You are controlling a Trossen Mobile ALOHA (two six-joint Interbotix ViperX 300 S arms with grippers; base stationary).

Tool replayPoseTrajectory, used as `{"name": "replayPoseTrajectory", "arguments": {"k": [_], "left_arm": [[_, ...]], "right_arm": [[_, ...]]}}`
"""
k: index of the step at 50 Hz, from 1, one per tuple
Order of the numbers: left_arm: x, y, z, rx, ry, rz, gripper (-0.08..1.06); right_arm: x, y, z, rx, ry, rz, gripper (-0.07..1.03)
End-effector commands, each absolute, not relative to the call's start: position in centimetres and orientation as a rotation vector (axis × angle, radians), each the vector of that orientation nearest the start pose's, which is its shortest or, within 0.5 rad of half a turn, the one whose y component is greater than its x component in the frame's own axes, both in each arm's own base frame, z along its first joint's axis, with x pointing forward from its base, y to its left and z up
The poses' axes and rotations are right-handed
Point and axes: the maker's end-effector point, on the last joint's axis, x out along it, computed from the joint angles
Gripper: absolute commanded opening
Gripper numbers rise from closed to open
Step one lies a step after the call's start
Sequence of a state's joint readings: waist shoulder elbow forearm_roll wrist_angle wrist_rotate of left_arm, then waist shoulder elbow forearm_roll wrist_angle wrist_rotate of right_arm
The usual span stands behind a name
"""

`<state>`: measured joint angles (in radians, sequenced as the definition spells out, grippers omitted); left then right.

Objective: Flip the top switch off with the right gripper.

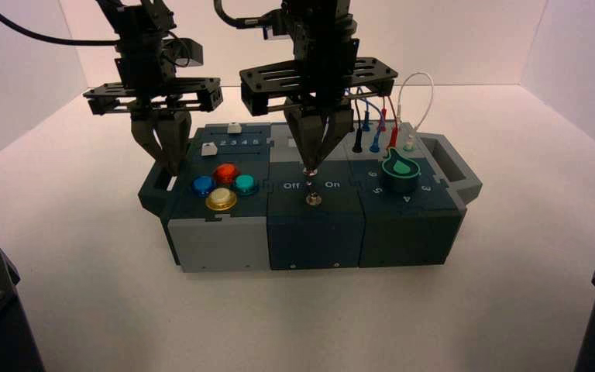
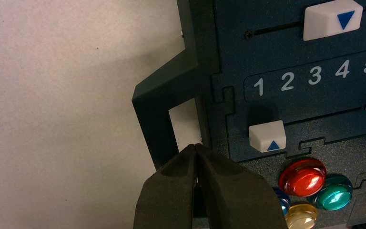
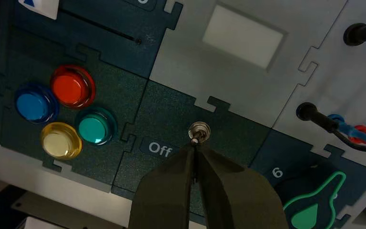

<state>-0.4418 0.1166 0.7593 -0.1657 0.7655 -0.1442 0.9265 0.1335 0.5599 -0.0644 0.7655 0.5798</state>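
The top switch [image 1: 309, 172] is a small silver toggle between the "Off" and "On" labels on the dark middle block, just in front of the pale grey plate [image 1: 283, 147]. In the right wrist view the top switch [image 3: 198, 131] has its lever leaning toward my fingertips. My right gripper [image 1: 309, 166] is shut, and its closed tips [image 3: 195, 146] touch the lever's end. The twin toggle [image 1: 313, 199] sits nearer the front and is hidden in the right wrist view. My left gripper [image 1: 168, 164] is shut and empty over the box's left handle [image 2: 158, 102].
Red [image 1: 226, 172], blue [image 1: 202, 185], green [image 1: 245, 183] and yellow [image 1: 221, 199] buttons lie left of the switches. Two white sliders [image 2: 267, 136] [image 2: 332, 18] sit behind them. A green knob [image 1: 400, 168] and plugged wires [image 1: 374, 128] are on the right.
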Motion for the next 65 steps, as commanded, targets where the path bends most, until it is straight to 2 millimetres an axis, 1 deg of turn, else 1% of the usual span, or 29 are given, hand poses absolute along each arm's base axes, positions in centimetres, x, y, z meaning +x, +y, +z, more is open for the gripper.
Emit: {"name": "replayPoseTrajectory", "arguments": {"k": [1,13,17,29,43,51,65], "left_arm": [[24.2,-14.4,1.4,0.083,1.643,-0.234,-0.03],[24.1,-14.4,1.4,0.086,1.644,-0.236,-0.03],[24.1,-14.4,1.4,0.084,1.644,-0.235,-0.03],[24.2,-14.4,1.5,0.083,1.641,-0.236,-0.03],[24.2,-14.4,1.5,0.084,1.643,-0.236,-0.03],[24.2,-14.4,1.6,0.085,1.643,-0.238,-0.03],[24.1,-14.4,1.6,0.083,1.645,-0.236,-0.03]], "right_arm": [[22.4,28.9,6.5,-0.234,1.392,0.36,-0.02],[22.0,28.1,8.2,-0.257,1.406,0.343,-0.02],[22.1,28.0,8.4,-0.262,1.405,0.342,-0.02],[22.3,27.4,7.3,-0.32,1.413,0.317,-0.02],[22.6,28.1,6.1,-0.313,1.416,0.321,-0.02],[22.6,29.3,6.4,-0.273,1.4,0.352,-0.02],[22.6,29.5,6.8,-0.255,1.399,0.359,-0.02]]}}
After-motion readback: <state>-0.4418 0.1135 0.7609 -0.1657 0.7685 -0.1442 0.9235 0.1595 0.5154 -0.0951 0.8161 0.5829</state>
